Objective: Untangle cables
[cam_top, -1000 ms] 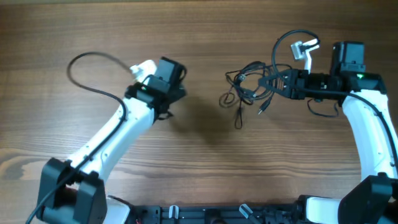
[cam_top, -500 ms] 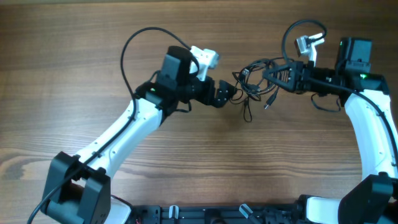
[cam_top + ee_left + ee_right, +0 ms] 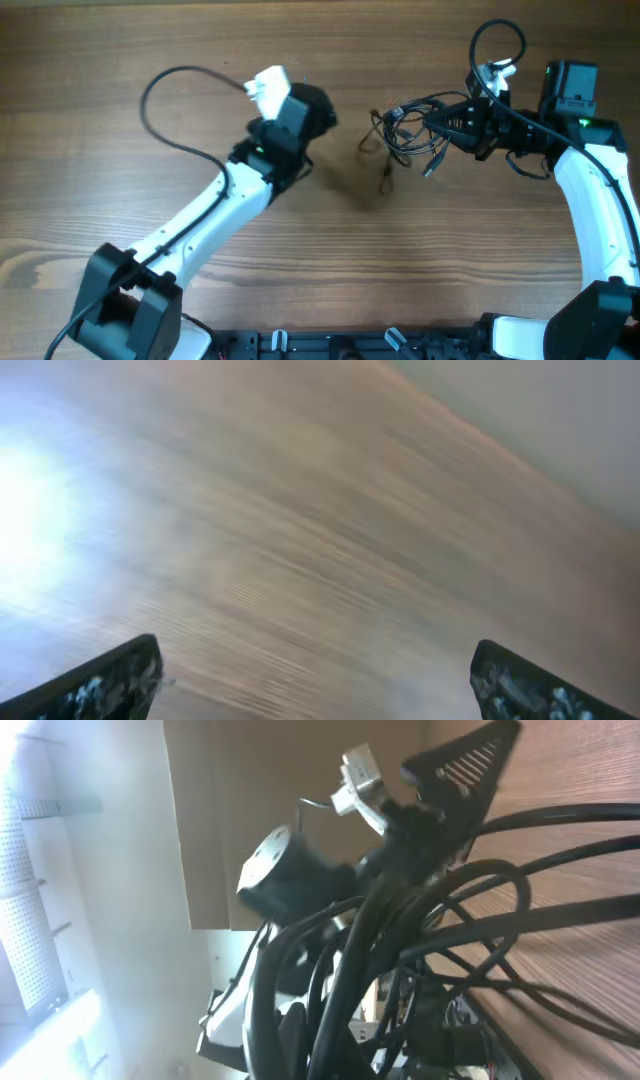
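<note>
Overhead, the cables are held as a tangled bundle by the closed right jaws, toward the far edge of the table, right of its middle. The left jaws are spread wide and empty, left of the bundle without touching it.

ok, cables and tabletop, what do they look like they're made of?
cables: black flexible jacket, probably rubber or PVC. It looks smooth with a slight sheen in the right wrist view, and the cords bend into loose loops.
tabletop: brown wood grain in long streaks, low sheen. It could be solid wood, veneer or printed laminate; cannot tell which.
</note>
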Robot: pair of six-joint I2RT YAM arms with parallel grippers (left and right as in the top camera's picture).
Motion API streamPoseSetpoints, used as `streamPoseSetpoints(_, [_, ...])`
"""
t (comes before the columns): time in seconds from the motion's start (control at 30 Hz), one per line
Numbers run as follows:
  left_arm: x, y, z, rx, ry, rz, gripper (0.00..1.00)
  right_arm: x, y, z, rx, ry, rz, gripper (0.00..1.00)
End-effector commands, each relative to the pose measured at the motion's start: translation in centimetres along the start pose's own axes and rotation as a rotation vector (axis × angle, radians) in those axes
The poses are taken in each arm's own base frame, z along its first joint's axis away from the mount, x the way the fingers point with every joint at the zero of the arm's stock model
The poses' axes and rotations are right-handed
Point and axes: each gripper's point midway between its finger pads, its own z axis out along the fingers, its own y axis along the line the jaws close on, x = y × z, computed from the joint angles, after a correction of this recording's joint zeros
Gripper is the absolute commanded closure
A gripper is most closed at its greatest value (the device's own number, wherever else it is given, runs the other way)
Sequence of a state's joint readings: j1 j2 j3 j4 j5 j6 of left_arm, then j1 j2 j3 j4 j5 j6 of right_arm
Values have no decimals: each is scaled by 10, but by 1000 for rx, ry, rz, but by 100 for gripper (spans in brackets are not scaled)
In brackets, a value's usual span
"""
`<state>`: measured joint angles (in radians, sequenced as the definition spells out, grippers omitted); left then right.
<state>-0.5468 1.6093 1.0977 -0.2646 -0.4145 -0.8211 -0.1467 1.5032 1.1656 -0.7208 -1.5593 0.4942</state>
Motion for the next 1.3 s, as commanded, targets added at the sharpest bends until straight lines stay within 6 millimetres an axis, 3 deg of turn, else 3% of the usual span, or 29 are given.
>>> streamPoseSetpoints(0.0, [-19,39,18,-84,6,-292,0,4,12,1,-55,32,-73,94])
streamPoseSetpoints(0.07, [-15,2,19,142,125,-97,0,2,13,1,-55,33,-103,92])
streamPoseSetpoints(0.17, [19,-75,-21,661,264,362,0,-4,18,0,-51,38,-80,92])
streamPoseSetpoints(0.2, [26,-79,-27,706,298,372,0,-8,21,0,-49,41,-81,92])
streamPoseSetpoints(0.37, [37,-93,-52,849,350,420,0,-17,31,0,-40,48,-42,91])
streamPoseSetpoints(0.5, [-6,-101,-110,900,193,433,0,-17,32,0,-40,49,-35,89])
streamPoseSetpoints(0.57, [-10,-83,-131,850,136,417,0,-17,32,0,-40,48,-52,89])
streamPoseSetpoints(0.63, [-14,-49,-141,743,52,314,0,-17,32,0,-41,47,-82,87])
streamPoseSetpoints(0.7, [-5,-33,-159,805,-56,257,0,-18,31,1,-38,46,-74,86])
streamPoseSetpoints(0.8, [23,-14,-137,798,-168,239,0,-12,32,9,-38,80,30,86])
streamPoseSetpoints(1.0, [36,-27,-94,791,-221,220,0,3,32,32,-35,159,83,85])
streamPoseSetpoints(1.07, [33,-33,-91,819,-241,185,0,4,32,34,-34,164,83,85])
streamPoseSetpoints(1.2, [48,-34,-77,826,-197,200,0,5,32,34,-32,165,116,85])
streamPoseSetpoints(1.27, [45,-38,-80,842,-215,194,0,5,32,34,-32,168,120,85])
